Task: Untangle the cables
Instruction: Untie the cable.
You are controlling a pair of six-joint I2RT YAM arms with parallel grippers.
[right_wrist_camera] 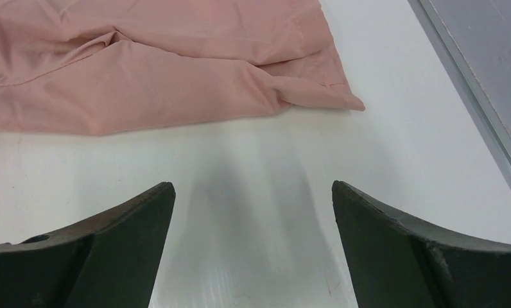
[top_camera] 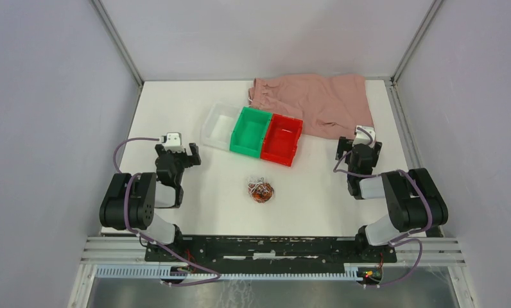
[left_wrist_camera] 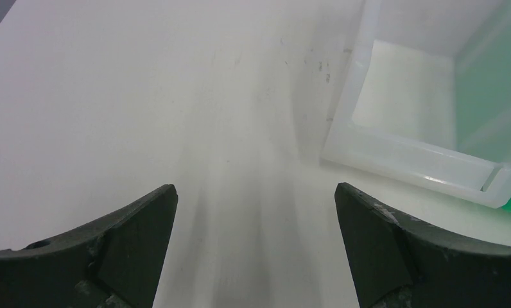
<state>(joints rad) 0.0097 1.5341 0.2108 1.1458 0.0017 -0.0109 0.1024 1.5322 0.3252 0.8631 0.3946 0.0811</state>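
Left gripper [left_wrist_camera: 253, 196] and right gripper [right_wrist_camera: 253, 192] both gape empty above the table [top_camera: 317, 192], so each should swing inward to the cables [top_camera: 261, 190], tangled at their four and eight o'clock, and pinch opposite outer strands.

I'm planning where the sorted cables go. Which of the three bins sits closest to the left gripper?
The white bin, at the left end of the row, toward the left gripper; the green bin and red bin lie farther right.
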